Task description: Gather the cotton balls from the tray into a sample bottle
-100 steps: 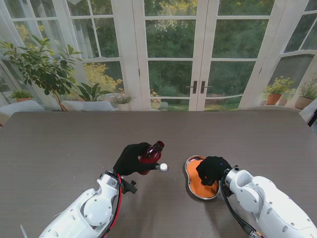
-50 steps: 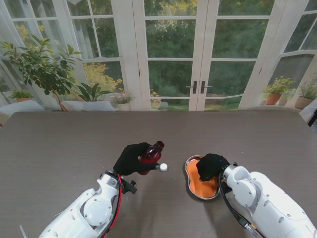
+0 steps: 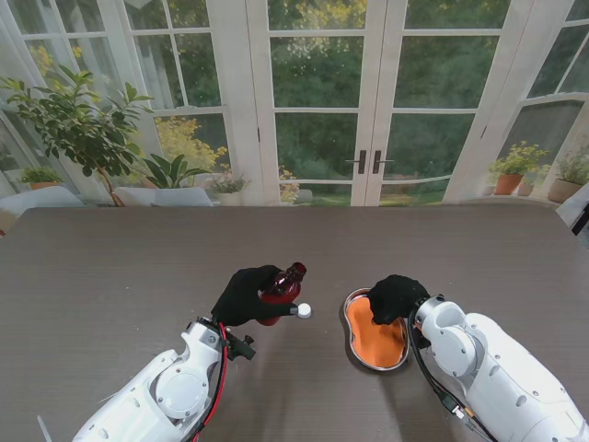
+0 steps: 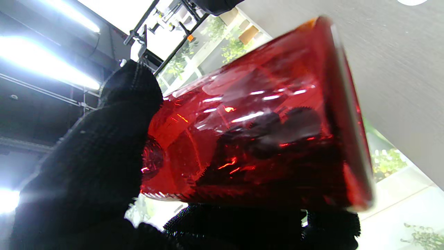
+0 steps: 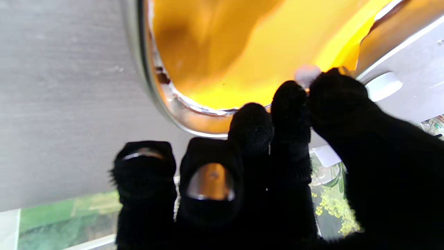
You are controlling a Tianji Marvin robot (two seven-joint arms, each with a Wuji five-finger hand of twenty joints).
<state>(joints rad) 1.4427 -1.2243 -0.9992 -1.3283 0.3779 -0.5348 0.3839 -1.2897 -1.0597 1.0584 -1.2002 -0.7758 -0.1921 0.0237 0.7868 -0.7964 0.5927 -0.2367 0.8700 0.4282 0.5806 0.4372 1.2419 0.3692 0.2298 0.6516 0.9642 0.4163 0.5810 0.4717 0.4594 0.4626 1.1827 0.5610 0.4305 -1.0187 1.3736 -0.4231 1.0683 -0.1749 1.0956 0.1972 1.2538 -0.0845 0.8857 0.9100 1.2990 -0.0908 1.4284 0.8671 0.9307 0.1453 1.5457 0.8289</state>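
My left hand [image 3: 241,295] is shut on a red translucent sample bottle [image 3: 282,286], held tilted off the table with its open mouth pointing away from me. In the left wrist view the bottle [image 4: 263,132] fills the frame, gloved fingers [image 4: 90,166] wrapped round it. A metal tray [image 3: 351,324] with an orange lining lies to its right. My right hand [image 3: 396,296] hovers over the tray's far end. In the right wrist view the thumb and a finger of that hand [image 5: 277,156] pinch a small pale cotton ball [image 5: 306,74] above the orange lining [image 5: 222,52].
A small white cap [image 3: 303,311] lies on the table between the bottle and the tray, and the cap [image 5: 383,86] also shows beyond the tray's rim in the right wrist view. The dark wood table stretches to glass doors and potted plants.
My right hand has drawn back from the middle of the tray to its far end, uncovering more orange lining. The left hand and bottle have stayed put.
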